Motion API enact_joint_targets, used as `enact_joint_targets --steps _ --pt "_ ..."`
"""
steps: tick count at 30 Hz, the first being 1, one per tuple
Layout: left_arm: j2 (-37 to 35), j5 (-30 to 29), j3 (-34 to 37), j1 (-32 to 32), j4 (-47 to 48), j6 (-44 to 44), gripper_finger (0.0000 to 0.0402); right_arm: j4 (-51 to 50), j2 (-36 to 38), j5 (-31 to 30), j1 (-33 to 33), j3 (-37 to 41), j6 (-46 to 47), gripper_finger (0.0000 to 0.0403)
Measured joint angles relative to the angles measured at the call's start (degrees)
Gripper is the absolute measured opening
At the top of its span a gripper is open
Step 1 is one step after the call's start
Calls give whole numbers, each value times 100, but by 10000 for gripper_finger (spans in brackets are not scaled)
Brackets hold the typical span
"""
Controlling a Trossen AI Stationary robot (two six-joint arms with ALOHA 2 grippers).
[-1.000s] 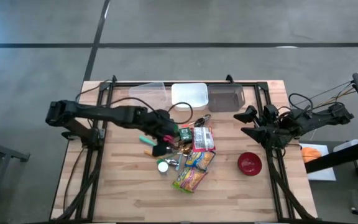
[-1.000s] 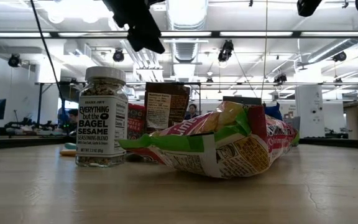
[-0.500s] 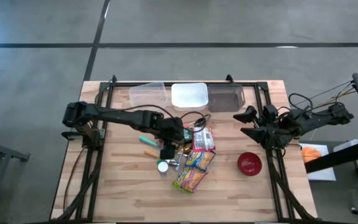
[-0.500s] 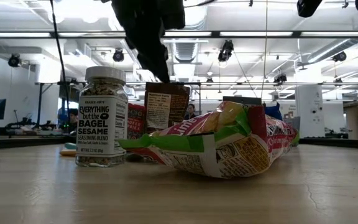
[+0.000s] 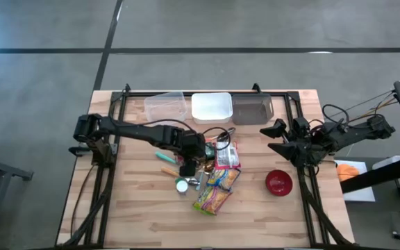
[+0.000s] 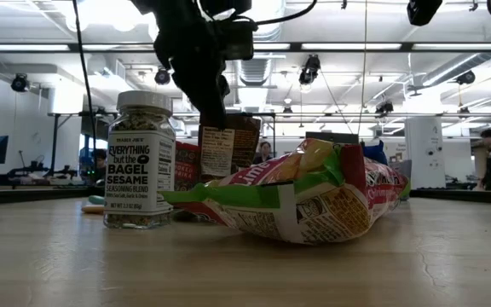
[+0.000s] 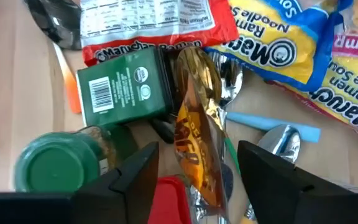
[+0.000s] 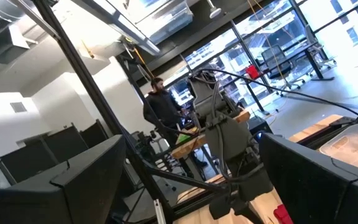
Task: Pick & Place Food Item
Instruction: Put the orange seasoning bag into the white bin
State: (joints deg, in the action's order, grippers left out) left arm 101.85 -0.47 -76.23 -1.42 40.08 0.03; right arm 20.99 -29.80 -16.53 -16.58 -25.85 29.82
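While the right tool (image 5: 275, 137) waits open, the left tool (image 7: 194, 163) points down, fingers straddling a gold packet (image 7: 197, 130)

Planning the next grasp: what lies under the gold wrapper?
The gold wrapper lies over a metal spoon and a thin green stick. Whatever else it covers is hidden.

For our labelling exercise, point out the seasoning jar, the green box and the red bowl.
Glass seasoning jar with white label (image 6: 140, 160): low view, on its label.
Small green cardboard box (image 7: 124, 91): left wrist view, on its top face.
Round red bowl (image 5: 279, 182): high view, on its inside.
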Motion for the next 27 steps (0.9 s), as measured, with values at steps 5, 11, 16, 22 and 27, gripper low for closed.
enact_joint_targets --steps 5,11,16,22,27 --pt "-3 0 57 -2 -348 6 138 0 0 0 0 0 0 366" --pt "-3 5 61 1 -385 219 35 9 0 0 0 0 2 366" --pt "-3 23 67 1 -385 218 9 19 0 -2 0 0 2 366" --pt "-7 60 163 3 -301 358 3 22 0 -2 0 0 0 366" --pt "-25 -44 131 7 -253 317 1 24 0 0 0 0 0 366"
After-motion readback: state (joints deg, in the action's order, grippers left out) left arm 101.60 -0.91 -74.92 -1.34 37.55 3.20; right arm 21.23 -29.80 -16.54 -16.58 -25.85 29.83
